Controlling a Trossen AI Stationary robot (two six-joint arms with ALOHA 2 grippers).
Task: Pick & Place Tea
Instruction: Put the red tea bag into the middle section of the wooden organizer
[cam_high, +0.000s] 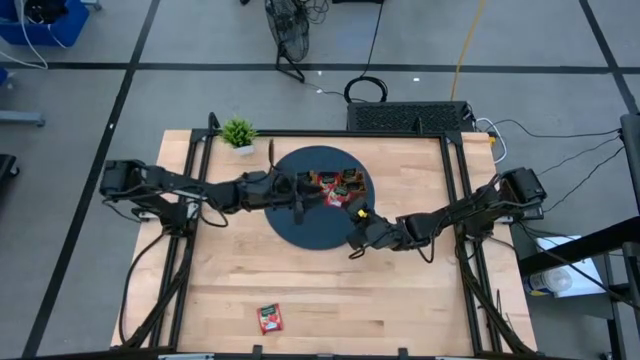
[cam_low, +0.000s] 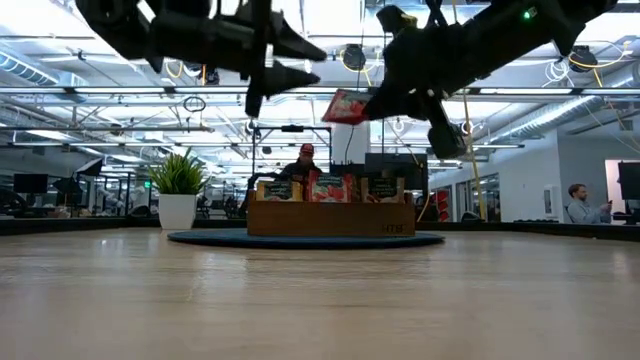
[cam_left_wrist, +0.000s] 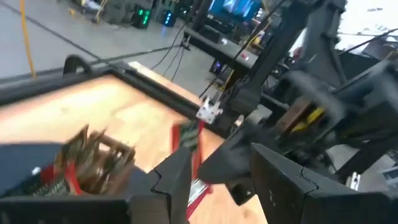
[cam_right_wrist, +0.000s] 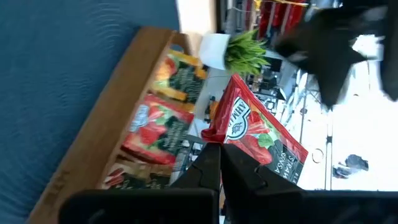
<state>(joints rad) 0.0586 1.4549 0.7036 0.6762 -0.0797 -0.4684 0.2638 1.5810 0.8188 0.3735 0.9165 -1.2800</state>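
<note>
A: High view? Tea on the table?
B: One red sachet (cam_high: 270, 318) lies near the front edge; wooden tray (cam_high: 335, 186) on the dark mat (cam_high: 300, 225).
A: Right wrist view?
B: Right gripper (cam_right_wrist: 221, 163) pinches a red sachet (cam_right_wrist: 255, 134) aloft.
A: Left wrist view?
B: Left gripper (cam_left_wrist: 214, 177) spread, empty.

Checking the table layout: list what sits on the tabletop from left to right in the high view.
Small potted plant → loose red tea sachet near the front edge → round dark mat → wooden tray of sachets on it → red sachet held in the right tool.
</note>
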